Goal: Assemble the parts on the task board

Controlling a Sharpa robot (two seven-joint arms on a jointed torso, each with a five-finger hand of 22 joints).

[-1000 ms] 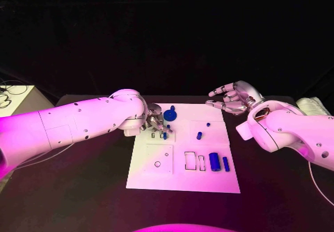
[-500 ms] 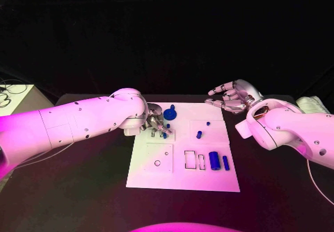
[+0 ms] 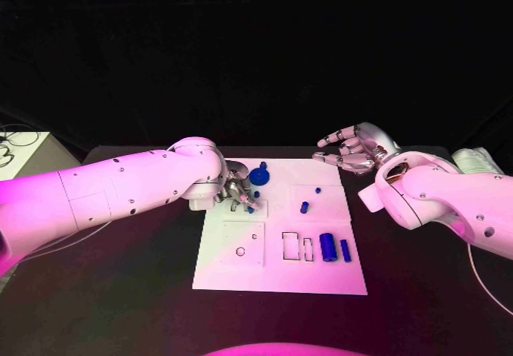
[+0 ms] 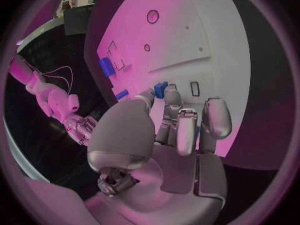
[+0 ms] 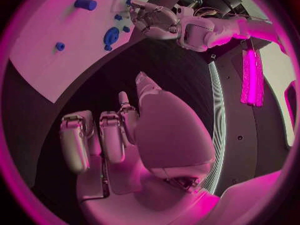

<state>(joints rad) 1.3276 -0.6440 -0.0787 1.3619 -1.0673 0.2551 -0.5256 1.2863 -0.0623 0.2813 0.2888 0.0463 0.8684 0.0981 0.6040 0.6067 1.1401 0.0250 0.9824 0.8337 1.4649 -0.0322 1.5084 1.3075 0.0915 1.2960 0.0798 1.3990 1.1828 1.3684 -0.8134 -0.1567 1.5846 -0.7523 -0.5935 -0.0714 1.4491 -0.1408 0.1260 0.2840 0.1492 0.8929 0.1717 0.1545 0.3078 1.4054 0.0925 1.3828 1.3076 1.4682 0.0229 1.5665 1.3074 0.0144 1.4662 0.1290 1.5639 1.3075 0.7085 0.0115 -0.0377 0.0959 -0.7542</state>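
The task board (image 3: 280, 259) lay mid-frame on the table (image 3: 128, 297); the left hand (image 3: 237, 190) at its upper-left corner had fingers curled about a small blue part (image 4: 160, 89), a grip I judged liable to slip or misalign, while the right hand (image 3: 351, 150) hovered spread and empty.

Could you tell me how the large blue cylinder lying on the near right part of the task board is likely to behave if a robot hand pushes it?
The large blue cylinder lies on its side on the flat white task board, so it would probably roll if nudged across its length. It looks smooth and solid, so likely stiff and perhaps slippery. The thinner blue rod beside it could get knocked.
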